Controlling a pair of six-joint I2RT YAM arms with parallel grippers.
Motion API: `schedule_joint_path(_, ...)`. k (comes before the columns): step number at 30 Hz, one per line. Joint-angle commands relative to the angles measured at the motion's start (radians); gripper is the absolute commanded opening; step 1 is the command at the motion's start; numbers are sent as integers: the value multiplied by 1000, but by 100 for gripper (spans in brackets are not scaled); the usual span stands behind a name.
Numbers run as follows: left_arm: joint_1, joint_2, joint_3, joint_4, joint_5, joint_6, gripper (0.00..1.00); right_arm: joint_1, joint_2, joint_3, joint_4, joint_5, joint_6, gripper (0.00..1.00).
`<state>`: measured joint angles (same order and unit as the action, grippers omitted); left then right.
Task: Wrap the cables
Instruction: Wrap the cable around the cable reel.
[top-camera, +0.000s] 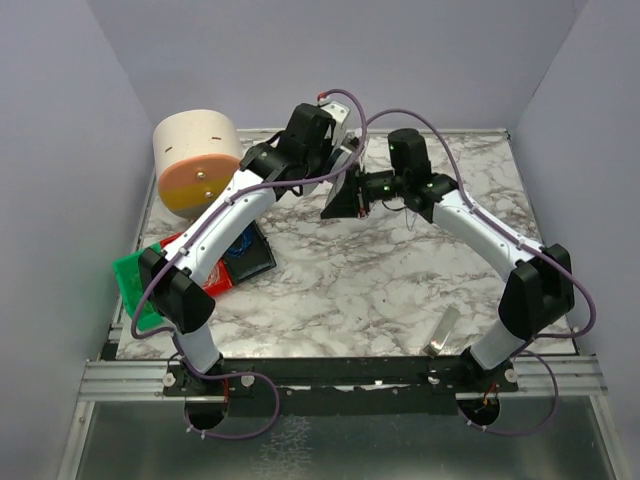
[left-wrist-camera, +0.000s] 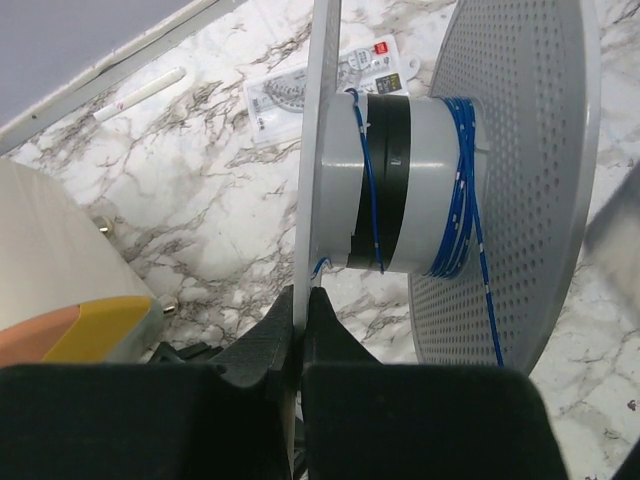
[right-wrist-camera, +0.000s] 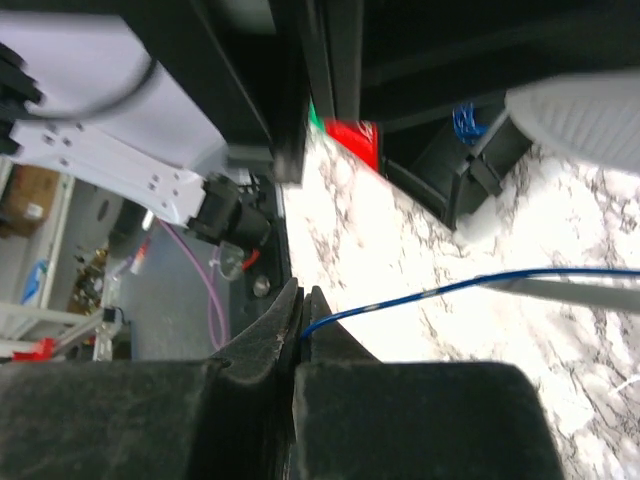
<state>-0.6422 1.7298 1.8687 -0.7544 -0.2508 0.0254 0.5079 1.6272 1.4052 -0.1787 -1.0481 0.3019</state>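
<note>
Thin blue cable (right-wrist-camera: 450, 288) ran nearly level across right wrist view. Its free end was pinched in clenched right claw (right-wrist-camera: 300, 322), rest stretching rightward above worktop (top-camera: 400, 285). Further turns wound round white hub of spool (left-wrist-camera: 430, 180), spool axis lying sideways, one strand dropping past perforated flange. Left claw (left-wrist-camera: 300, 318) clamped tight on edge of spool's thin flange. Both claws met at mid-rear of worktop, with bare marble open toward near edge. Cream roll (top-camera: 195, 160) stood at left rear, green tray (top-camera: 133, 285) at left edge.
</note>
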Motion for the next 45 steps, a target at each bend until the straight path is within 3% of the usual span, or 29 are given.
schedule_joint_path(1, 65, 7, 69, 64, 9, -99, 0, 54, -27, -79, -62, 42, -145, 1)
schedule_joint_path(9, 191, -28, 76, 70, 356, -200, 0, 54, -26, -252, 63, 198, -147, 1)
schedule_joint_path(17, 245, -100, 42, 79, 689, -195, 0, 12, -45, -345, 171, 495, -66, 1)
schedule_joint_path(24, 270, -152, 31, 68, 848, -160, 0, -125, -34, -379, 223, 504, 15, 0)
schedule_joint_path(29, 269, -172, 26, 20, 856, -89, 0, -256, -47, -375, 249, 400, 24, 1)
schedule_joint_path(32, 265, -178, 20, -8, 809, -36, 0, -307, -48, -336, 245, 262, -1, 0)
schedule_joint_path(38, 205, -188, -11, -33, 639, 74, 0, -328, -34, -165, 8, 47, -142, 1)
schedule_joint_path(45, 98, -190, -28, -46, 410, 186, 0, -359, 48, 90, -315, -33, -280, 0)
